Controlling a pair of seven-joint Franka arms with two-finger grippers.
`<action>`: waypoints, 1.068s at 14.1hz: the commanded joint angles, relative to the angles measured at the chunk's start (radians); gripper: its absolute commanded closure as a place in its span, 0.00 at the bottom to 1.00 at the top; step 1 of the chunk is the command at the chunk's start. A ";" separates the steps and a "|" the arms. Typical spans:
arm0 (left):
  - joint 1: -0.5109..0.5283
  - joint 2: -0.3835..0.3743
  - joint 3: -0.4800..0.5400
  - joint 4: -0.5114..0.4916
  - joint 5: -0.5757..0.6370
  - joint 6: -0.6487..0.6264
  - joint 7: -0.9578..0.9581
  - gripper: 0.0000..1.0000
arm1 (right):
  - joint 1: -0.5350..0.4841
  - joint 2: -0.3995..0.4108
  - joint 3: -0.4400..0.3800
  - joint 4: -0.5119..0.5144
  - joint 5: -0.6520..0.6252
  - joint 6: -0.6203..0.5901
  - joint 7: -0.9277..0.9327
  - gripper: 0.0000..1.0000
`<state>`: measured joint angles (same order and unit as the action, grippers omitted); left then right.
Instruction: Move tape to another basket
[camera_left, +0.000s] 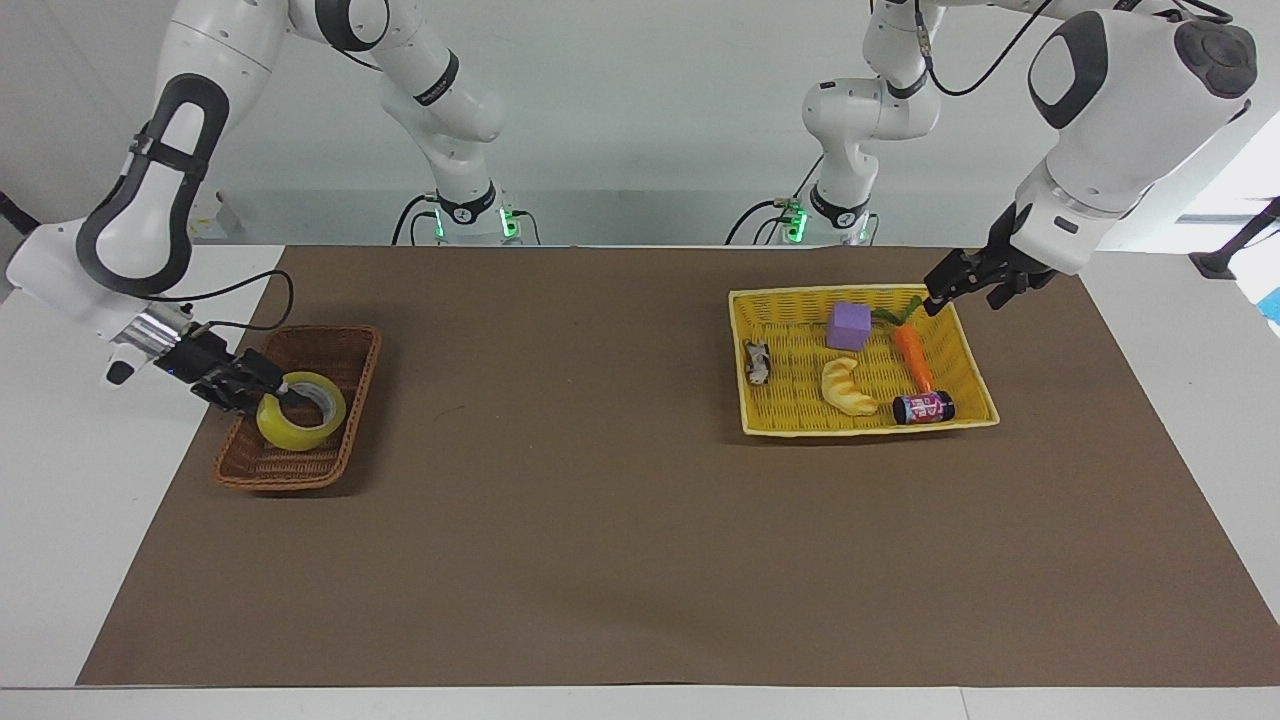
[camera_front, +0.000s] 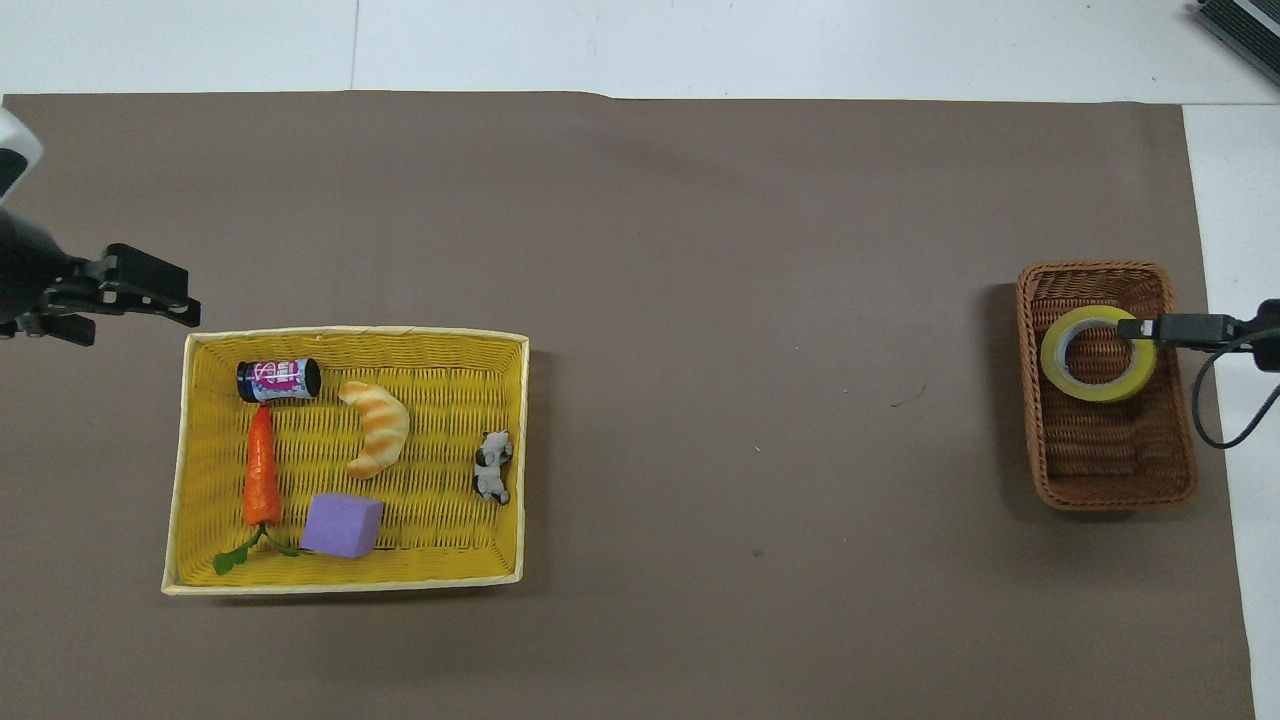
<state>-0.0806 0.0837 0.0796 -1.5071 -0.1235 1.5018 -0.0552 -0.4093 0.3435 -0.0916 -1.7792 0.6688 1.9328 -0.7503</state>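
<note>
Right gripper (camera_left: 268, 392) has released the glossy yellow tape ring (camera_left: 300, 411), fingers open at its rim, over the dark brown wicker basket (camera_left: 262, 468). Toward the left arm's end from that basket, left gripper (camera_left: 950, 288) hangs over the flat yellow woven basket's (camera_left: 968, 412) corner; its fingers' spread is unclear.

The tape (camera_left: 300, 423) (camera_front: 1098, 353), a translucent yellow ring with a pale core, lies in the dark brown wicker basket (camera_left: 335, 448) (camera_front: 1110, 470) at the right arm's end of the table.

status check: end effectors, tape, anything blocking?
Right end effector at tape, in the brown basket. Left end effector over yellow basket's edge, moving away. Nothing blocking.
</note>
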 joint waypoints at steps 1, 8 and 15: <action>-0.016 -0.022 0.029 0.008 0.048 -0.031 0.044 0.00 | 0.035 -0.018 0.009 0.078 -0.114 0.009 0.084 0.00; -0.096 -0.048 0.078 0.053 0.079 -0.049 0.044 0.00 | 0.231 -0.095 0.009 0.210 -0.551 -0.011 0.521 0.00; -0.090 -0.061 0.071 0.050 0.073 -0.069 0.035 0.00 | 0.354 -0.264 0.012 0.202 -0.681 -0.214 0.815 0.00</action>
<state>-0.1629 0.0270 0.1430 -1.4637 -0.0679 1.4576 -0.0160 -0.0852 0.1306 -0.0850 -1.5579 0.0419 1.7568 -0.0002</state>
